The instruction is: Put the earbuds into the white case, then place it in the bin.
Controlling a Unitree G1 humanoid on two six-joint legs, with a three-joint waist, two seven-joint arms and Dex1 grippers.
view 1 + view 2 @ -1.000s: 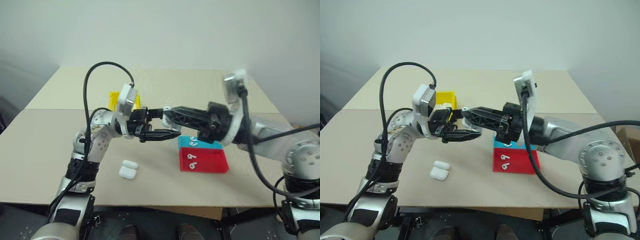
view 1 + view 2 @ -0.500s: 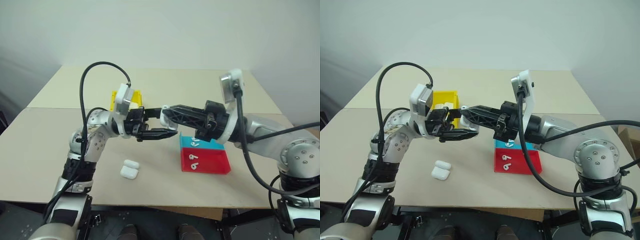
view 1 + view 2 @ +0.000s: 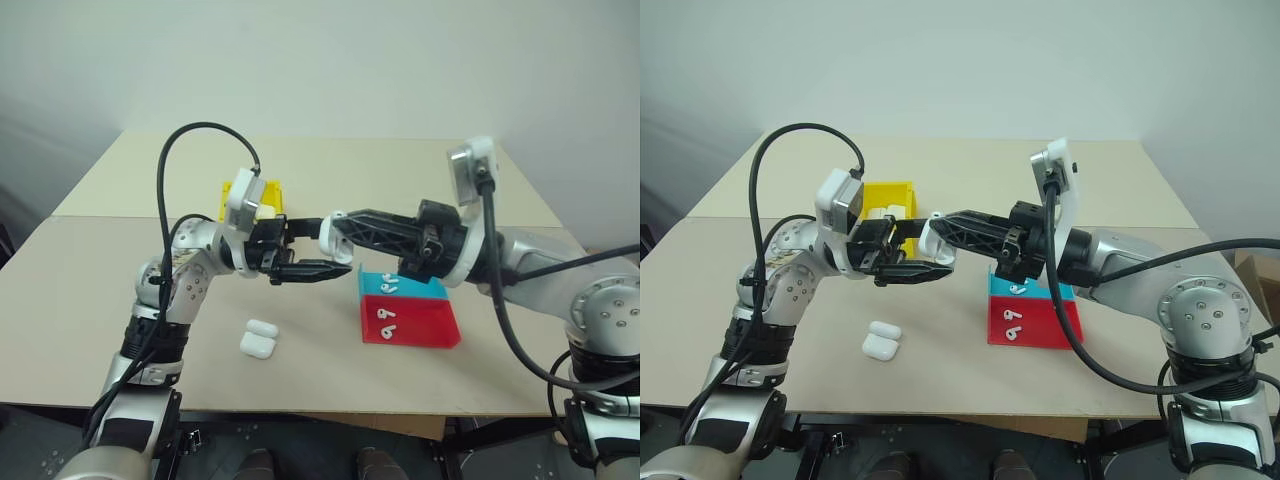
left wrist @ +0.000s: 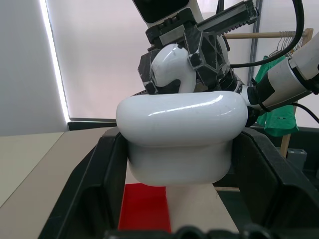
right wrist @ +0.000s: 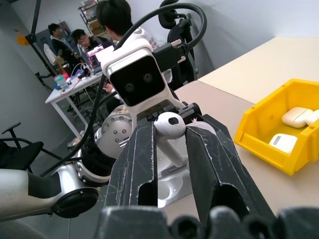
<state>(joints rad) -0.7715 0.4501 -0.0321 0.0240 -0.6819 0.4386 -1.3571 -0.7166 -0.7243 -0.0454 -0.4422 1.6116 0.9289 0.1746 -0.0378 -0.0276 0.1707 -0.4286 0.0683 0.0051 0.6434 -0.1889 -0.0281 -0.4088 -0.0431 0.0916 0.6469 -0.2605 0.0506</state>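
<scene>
two black grippers meet mid-air over the beige bench: left gripper [image 4: 179, 219] clamps the glossy rounded white case [image 4: 182, 137], right gripper [image 5: 169, 144] pinches a smooth earbud [image 5: 169, 123] above it. yellow plastic bin [image 3: 888, 192] sits toward the far edge.

I see silver-grey arms with round jointed housings, black wrist sections, a white boxy camera on each wrist fed by a thick looping black cable, and black two-fingered tools, left [image 3: 325, 270] and right [image 3: 335, 228], of ribbed plastic.
</scene>
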